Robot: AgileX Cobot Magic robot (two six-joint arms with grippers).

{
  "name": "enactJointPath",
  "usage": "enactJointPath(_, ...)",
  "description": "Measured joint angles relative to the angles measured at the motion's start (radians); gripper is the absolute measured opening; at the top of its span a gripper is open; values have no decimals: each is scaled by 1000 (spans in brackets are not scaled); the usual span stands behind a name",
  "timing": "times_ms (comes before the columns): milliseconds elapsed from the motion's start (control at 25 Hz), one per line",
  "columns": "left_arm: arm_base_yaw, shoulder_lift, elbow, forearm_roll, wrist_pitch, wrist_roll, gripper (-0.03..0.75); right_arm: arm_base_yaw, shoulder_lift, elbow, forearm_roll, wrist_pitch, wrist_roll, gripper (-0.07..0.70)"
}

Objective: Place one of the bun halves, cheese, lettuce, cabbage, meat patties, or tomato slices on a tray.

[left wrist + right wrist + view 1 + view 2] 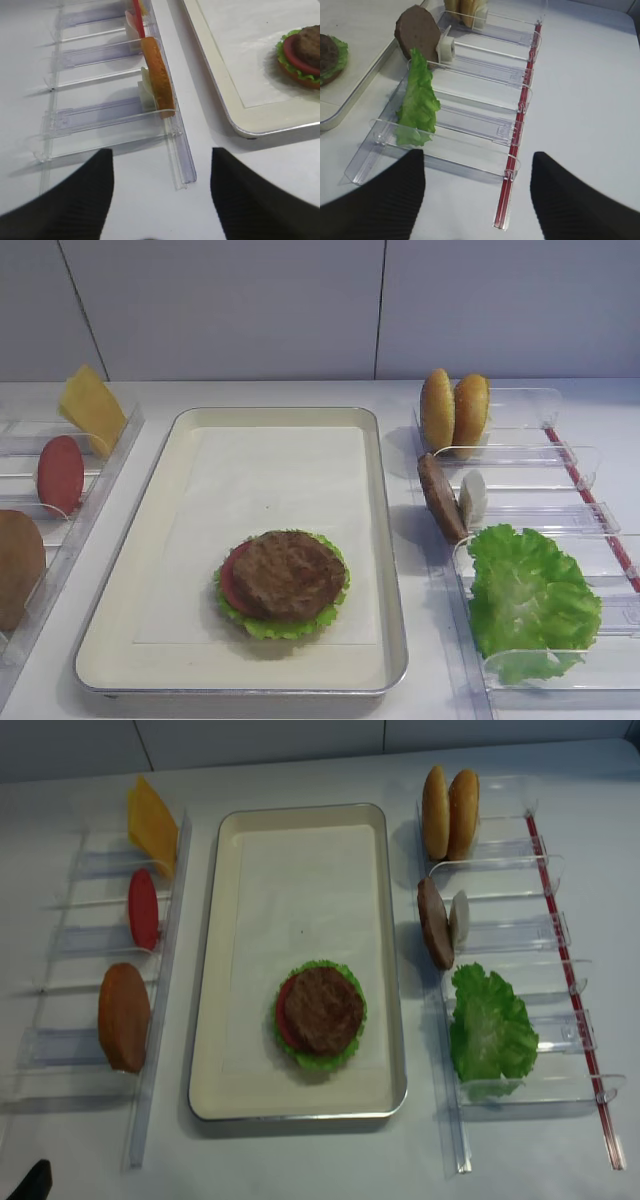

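Now we're between picks: on the tray [150, 540] sits a stack of lettuce, a tomato slice and a patty [288, 575] on top, near the front edge. Both grippers hang back over the bench with nothing between their fingers. The right gripper [477, 200] has its fingers spread apart above the near end of the right rack [512, 130]; the left gripper [161, 195] is likewise apart and empty, just short of the left rack [100, 125].

We judge the next layer is still to be chosen. On the right stand a spare patty [417, 31], a lettuce leaf [418, 100] and two bun halves [454, 408]; on the left, the cheese [92, 408], a tomato slice [60, 474] and a bun half [156, 74].

Each piece stands on edge between clear dividers, so the fingers must come down either side of it and lift straight up. The tray rim must be cleared on the way across, and there's plenty of bare tray behind the stack.
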Motion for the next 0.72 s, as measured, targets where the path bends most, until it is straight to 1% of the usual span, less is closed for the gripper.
enactJointPath(720,0,0,0,0,0,0,414,0,0,0,0,0,0,471)
